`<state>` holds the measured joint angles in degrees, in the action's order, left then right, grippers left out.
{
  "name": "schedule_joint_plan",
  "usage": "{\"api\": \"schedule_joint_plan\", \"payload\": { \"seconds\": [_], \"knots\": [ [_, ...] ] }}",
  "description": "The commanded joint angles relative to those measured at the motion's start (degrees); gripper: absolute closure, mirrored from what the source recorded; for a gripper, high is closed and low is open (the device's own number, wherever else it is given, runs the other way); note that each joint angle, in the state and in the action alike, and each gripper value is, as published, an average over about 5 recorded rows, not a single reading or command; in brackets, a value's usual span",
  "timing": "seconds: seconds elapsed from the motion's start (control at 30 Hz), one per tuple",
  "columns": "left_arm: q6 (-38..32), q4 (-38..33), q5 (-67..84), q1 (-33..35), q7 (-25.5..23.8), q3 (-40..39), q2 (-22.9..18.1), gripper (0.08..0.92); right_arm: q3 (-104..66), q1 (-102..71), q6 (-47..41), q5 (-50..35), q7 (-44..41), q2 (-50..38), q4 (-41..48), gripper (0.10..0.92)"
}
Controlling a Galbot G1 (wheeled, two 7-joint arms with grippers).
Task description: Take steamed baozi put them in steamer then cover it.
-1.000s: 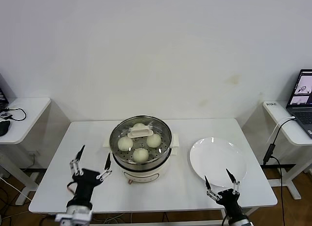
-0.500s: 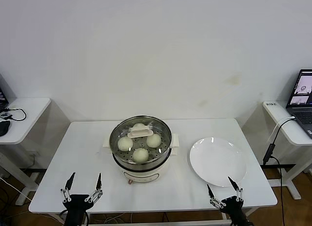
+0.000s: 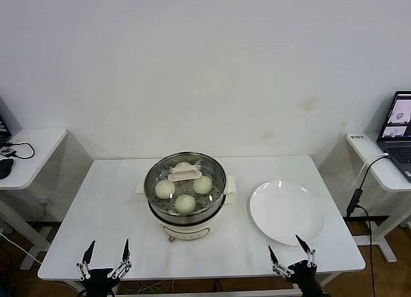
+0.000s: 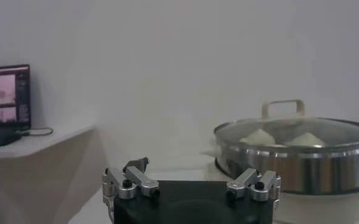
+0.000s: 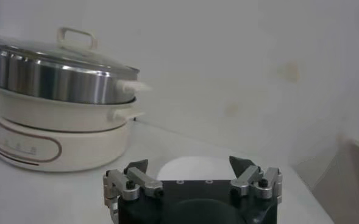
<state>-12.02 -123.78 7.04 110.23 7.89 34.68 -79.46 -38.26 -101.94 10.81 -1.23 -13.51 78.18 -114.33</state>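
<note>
Starting at your left, the left pincer hangs at the near edge of the surface, fingers spread wide and holding nothing, well apart from the pot. Move to the middle and you see the steamer standing upright on its cream base, the four steamed baozi resting on the perforated tray inside, and the cover sitting level on the rim. The cover's handle runs roughly left to right across the lid, tilted slightly, and that is its long axis. To my eye the task reads as finished: buns in, lid on, so your next move calls for nothing more than parking both arms clear. Further right, the white plate lies bare and flat, and the right pincer hovers just at its near edge, also spread open and empty
</note>
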Motion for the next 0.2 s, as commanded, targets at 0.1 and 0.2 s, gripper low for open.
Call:
{"api": "schedule_joint_plan", "payload": {
  "seconds": [0.1,0.2],
  "knots": [
    [-1.5,0.8,0.3,0.8,-0.3,-0.2,0.1,0.177,1.1,-0.5,-1.0,-0.2,-0.3,-0.3,-0.5,0.202],
    [-1.5,0.9,0.1,0.8,-0.4,-0.2,0.3,0.177,1.2,-0.6,-1.1,-0.1,-0.3,-0.2,-0.7,0.203]
  ]
}}
